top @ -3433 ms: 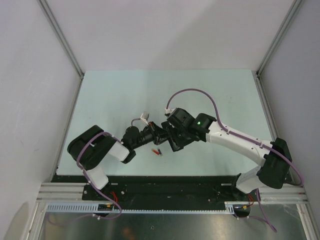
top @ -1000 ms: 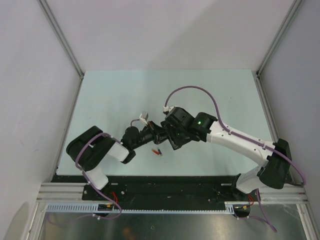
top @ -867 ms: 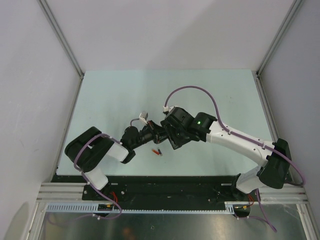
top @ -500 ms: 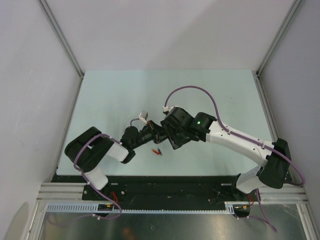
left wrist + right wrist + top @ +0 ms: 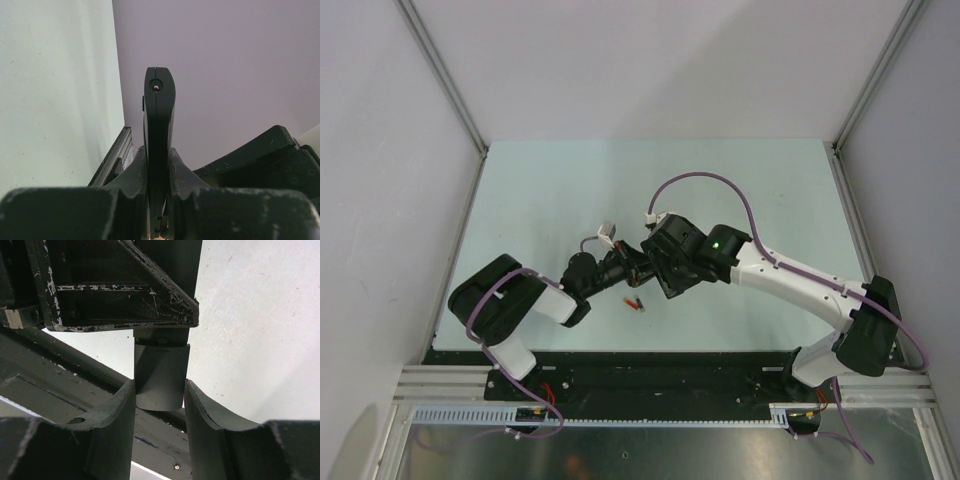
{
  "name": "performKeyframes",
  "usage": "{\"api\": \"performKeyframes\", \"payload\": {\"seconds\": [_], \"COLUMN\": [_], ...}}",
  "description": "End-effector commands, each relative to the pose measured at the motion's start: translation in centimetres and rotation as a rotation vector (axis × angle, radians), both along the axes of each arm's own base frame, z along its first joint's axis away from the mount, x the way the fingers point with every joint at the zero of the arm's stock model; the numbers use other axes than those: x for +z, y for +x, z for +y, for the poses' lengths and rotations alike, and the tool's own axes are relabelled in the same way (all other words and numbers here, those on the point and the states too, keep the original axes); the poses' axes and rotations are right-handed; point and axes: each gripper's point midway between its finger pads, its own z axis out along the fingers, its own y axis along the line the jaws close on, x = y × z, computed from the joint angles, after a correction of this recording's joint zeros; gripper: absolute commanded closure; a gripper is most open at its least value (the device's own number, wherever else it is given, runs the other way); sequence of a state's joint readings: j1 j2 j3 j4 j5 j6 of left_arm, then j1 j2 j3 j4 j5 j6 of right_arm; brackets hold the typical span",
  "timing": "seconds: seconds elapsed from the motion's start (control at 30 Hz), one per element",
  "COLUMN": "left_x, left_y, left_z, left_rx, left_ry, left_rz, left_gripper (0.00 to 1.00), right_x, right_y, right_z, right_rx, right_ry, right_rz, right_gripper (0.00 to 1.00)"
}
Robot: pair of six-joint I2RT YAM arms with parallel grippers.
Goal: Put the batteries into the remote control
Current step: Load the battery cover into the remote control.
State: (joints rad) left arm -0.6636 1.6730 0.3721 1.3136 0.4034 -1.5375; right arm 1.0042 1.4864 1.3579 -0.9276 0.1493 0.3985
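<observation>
**Remote held between both arms; batteries not yet in**

Centre of the top view: the left gripper (image 5: 159, 150) is clamped tight on the remote control (image 5: 159, 107), seen edge-on. The right gripper (image 5: 160, 390), jaws half-closed, pinches the remote's free end. The batteries (image 5: 635, 302) lie on the table (image 5: 550, 190) just below, lower centre.

Step, as I judge it: opening the back recess. The next move calls for a straight slide along the bar, with no twisting.

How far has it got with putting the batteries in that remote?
Done: the remote control is picked up, clamped edge-on in the left gripper. In hand: the right gripper is closed around the remote's other end, perhaps working on its back; I cannot tell. Left: batteries lie loose on the table just in front of the grippers, so loading looks not yet done.
</observation>
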Motion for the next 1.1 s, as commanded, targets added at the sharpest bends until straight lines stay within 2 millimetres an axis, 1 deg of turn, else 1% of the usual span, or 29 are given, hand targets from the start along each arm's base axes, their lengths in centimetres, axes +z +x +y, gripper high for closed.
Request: {"api": "performKeyframes", "payload": {"seconds": [0.0,0.17,0.5,0.87,1.07], "left_x": [10.3,10.9,11.3,11.1,11.8], "left_y": [-1.5,-1.7,-2.1,-2.7,-3.2], "left_z": [1.2,1.3,1.3,1.4,1.4], "left_rx": [-0.002,-0.006,-0.017,-0.035,-0.051], "left_ry": [-0.274,-0.286,-0.295,-0.284,-0.294], "left_rz": [-0.332,-0.342,-0.35,-0.364,-0.385], "left_gripper": [1.0,1.0,1.0,1.0,1.0], "right_x": [0.0,-0.2,-0.4,-1.3,-1.2], "right_y": [0.2,0.2,0.0,-1.5,-1.2], "right_z": [0.4,0.4,0.6,0.4,0.4], "right_rx": [0.005,0.006,0.016,0.062,0.059], "right_ry": [0.002,0.001,0.003,-0.014,0.009], "right_rz": [-0.005,-0.002,0.017,0.098,0.12], "right_gripper": [1.0,1.0,1.0,1.0,1.0]}}
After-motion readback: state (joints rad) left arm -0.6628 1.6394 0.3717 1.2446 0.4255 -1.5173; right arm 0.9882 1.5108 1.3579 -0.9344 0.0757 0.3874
